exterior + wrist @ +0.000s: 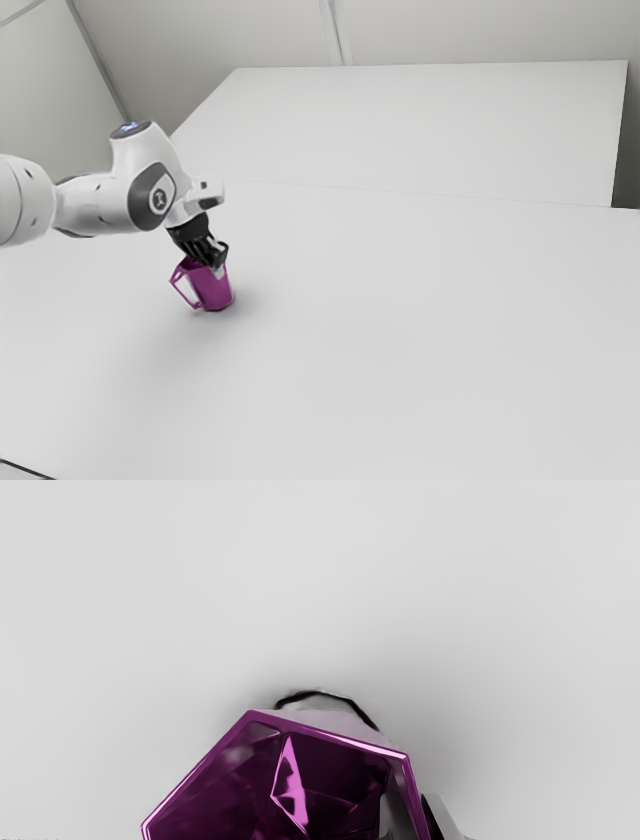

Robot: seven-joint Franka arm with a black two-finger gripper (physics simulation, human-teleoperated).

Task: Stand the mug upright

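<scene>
Mug (210, 288), Mouth Up, Gripped by One Side in the Pincer (214, 264)

Seen closest, in the wrist view: straight into the open mouth, past a shiny, many-sided rim (327, 733) to a dark purple inside with one bright pink streak. Closed on the mug's wall, with one finger (396, 820) inside and the other finger (442, 815) outside, the wall pinched between. Just past the rim, a dark curved line, too unclear to name.

In the exterior view, at the exterior view's left of centre, stands mouth upward and close to upright on the pale surface (400, 350). Cannot tell whether quite flat at the base. Has an angular handle (183, 296) toward the exterior view's left, and soft shadow around the foot. Above, slants down the hand of the white arm (100, 203), reaching in from the exterior view's left.

Farther off, past a faint seam, a second pale expanse (420, 125). Behind that, a light grey wall (200, 30) with an upright strip (336, 30).
</scene>
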